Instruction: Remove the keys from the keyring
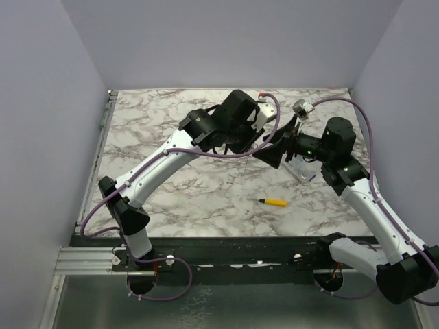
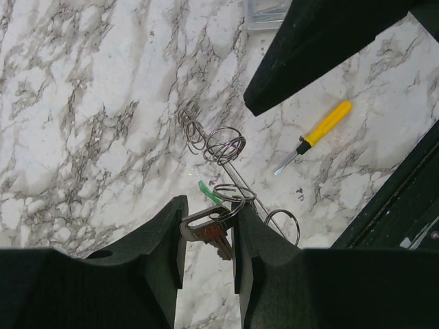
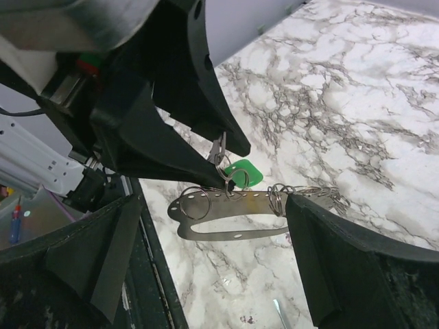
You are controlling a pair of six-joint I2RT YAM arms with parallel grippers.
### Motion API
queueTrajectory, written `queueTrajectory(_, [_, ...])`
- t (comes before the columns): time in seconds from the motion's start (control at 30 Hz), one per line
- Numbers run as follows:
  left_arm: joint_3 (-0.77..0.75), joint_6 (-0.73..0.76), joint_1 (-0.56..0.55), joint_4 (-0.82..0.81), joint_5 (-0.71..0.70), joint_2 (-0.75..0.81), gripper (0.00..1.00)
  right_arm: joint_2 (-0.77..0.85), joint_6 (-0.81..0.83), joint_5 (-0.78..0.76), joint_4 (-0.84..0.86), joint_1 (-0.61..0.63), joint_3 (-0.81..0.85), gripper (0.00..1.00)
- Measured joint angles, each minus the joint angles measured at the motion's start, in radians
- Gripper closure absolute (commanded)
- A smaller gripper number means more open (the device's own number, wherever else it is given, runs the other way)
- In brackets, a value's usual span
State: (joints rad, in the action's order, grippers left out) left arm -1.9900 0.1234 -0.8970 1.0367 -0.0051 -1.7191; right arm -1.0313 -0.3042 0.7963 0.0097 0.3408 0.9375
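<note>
The keyring is a flat silvery oblong plate with holes, held in the air, with several wire rings threaded on it. A tiny key with a bright green head hangs from one ring. My left gripper is shut on a silvery key that hangs from a ring, with the green key just beyond. My right gripper is open around the plate. The plate's right end is beyond the right finger; a gap shows at the left finger. In the top view both grippers meet mid-table.
A yellow-handled screwdriver lies on the marble table near the front. It also shows in the left wrist view. A clear plastic box sits under my right wrist. The small silvery object at the back right is part of my right arm.
</note>
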Motion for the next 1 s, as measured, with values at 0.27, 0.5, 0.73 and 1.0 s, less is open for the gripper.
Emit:
queueTrajectory(0.27, [-0.046,-0.182,0.0,-0.006,-0.016,-0.036,1.0,0.0,0.08,-0.093,-0.076,0.08,0.001,0.0])
queueTrajectory(0.5, [-0.071,-0.239,0.009,-0.026,0.04,-0.041,1.0,0.0,0.185,-0.241,-0.103,0.13,0.001,0.23])
queueTrajectory(0.73, [-0.069,-0.231,0.041,-0.039,0.147,-0.041,1.0,0.005,0.337,-0.326,-0.134,0.132,0.002,0.53])
queueTrajectory(1.0, [-0.057,-0.187,0.104,-0.044,0.301,-0.04,1.0,0.016,0.471,-0.366,-0.172,0.131,0.009,0.8])
